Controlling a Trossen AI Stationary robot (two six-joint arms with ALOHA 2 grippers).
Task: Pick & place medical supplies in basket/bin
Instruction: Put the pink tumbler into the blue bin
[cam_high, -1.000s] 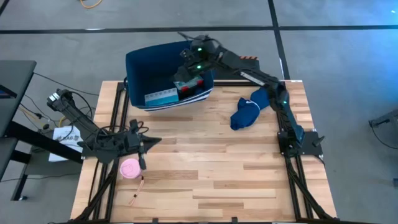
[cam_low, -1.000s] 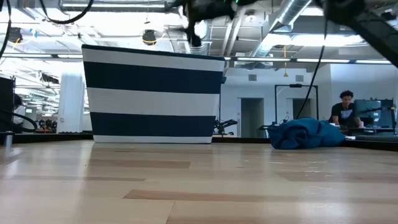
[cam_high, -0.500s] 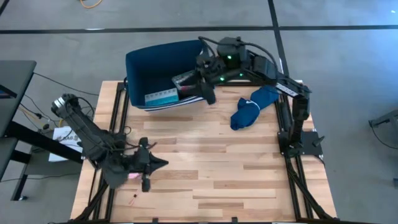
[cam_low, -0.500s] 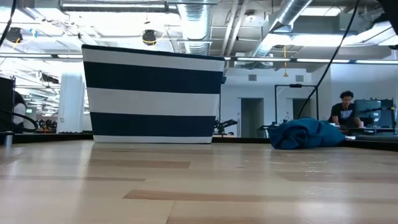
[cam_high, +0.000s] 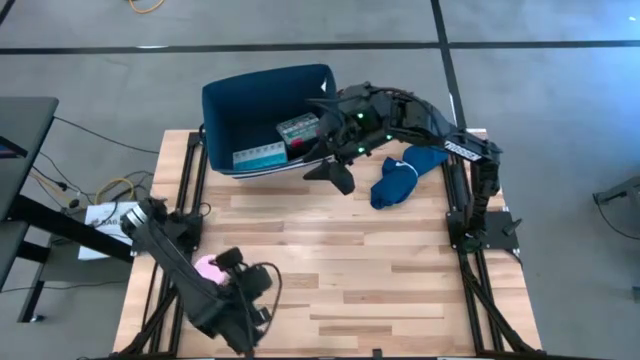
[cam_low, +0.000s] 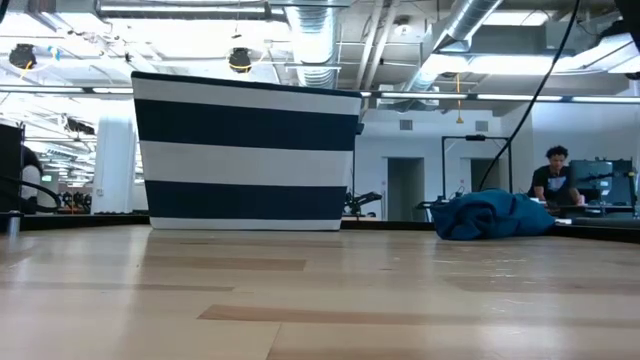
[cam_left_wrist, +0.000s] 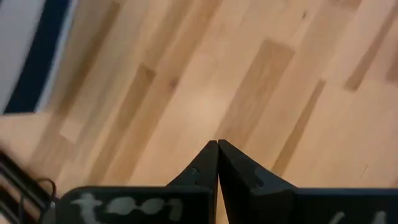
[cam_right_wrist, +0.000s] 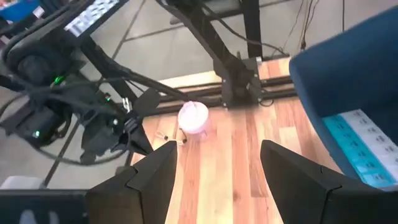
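The navy tub (cam_high: 262, 125) stands at the table's far edge; in the low view it shows a navy-and-white striped wall (cam_low: 245, 150). Inside lie a teal box (cam_high: 259, 156) and a green-and-red box (cam_high: 298, 129). My right gripper (cam_right_wrist: 219, 149) hangs open over the table just in front of the tub's right corner (cam_high: 335, 177). A pink roll (cam_high: 207, 266) lies flat near the table's left edge, also in the right wrist view (cam_right_wrist: 194, 117). My left gripper (cam_left_wrist: 217, 146) is shut over bare wood at the near left (cam_high: 250, 300), holding nothing.
A crumpled blue cloth (cam_high: 400, 174) (cam_low: 495, 215) lies at the table's far right, beside the right arm. The left arm partly covers the pink roll. Bare wood (cam_high: 380, 270) fills the table's middle and near right. A person sits in the room far behind the table (cam_low: 552, 175).
My right gripper has drawn back out of the tub and risen, moving toward the near edge, in front of the tub's right corner; the green-and-red box stays inside. My left arm has swung toward the near edge, past the pink roll, and now covers the thin stick.
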